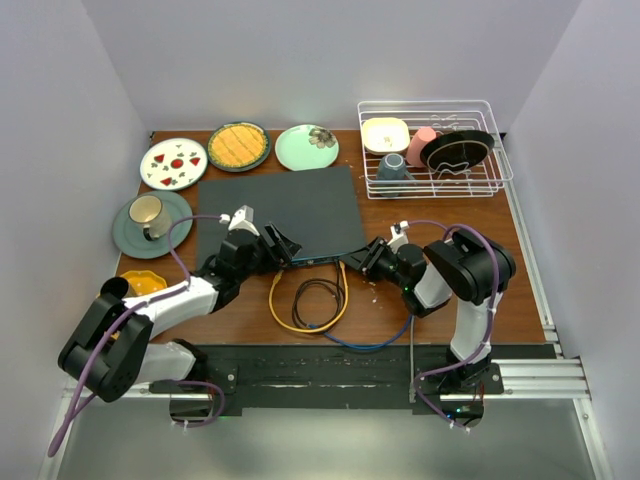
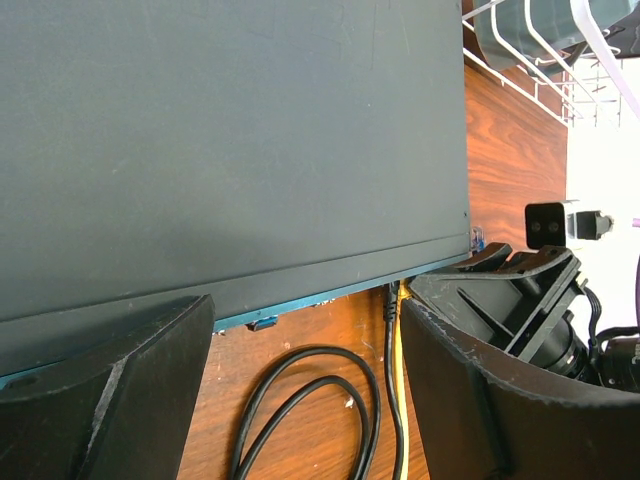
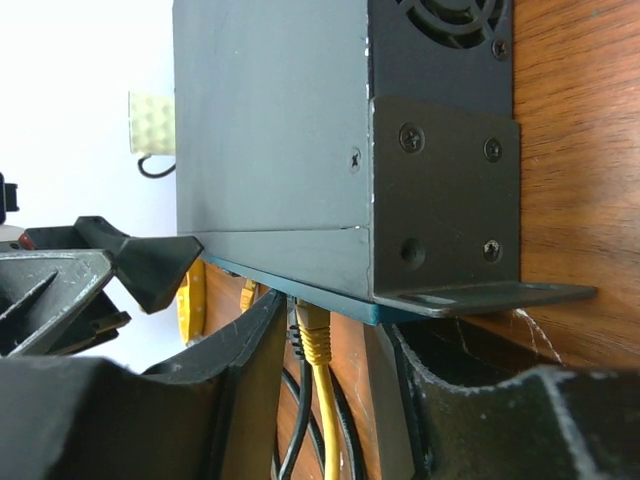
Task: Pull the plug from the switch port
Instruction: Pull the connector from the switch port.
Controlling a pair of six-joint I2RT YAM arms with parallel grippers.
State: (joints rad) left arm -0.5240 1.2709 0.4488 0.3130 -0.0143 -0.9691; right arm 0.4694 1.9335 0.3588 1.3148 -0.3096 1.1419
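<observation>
The switch [image 1: 280,210] is a flat dark-grey box mid-table with its blue front edge [image 1: 322,260] facing me. A yellow plug [image 3: 316,335] and a black plug [image 3: 296,338] sit side by side in ports near its right corner. My right gripper [image 3: 335,345] is open at that corner, and both plugs lie between its fingers [image 3: 230,390] without being clamped. My left gripper [image 2: 305,340] is open at the front edge [image 2: 300,300], just left of the black plug [image 2: 390,297], with its right finger [image 2: 480,390] beside the yellow cable [image 2: 402,380]. Both grippers also show from above, left [image 1: 285,245] and right [image 1: 358,258].
Yellow [image 1: 300,325], black [image 1: 315,298] and blue [image 1: 370,345] cable loops lie in front of the switch. Plates [image 1: 173,163], a mug on a plate [image 1: 150,215] and a small yellow dish [image 1: 143,281] are at the left. A wire dish rack [image 1: 435,150] stands at the back right.
</observation>
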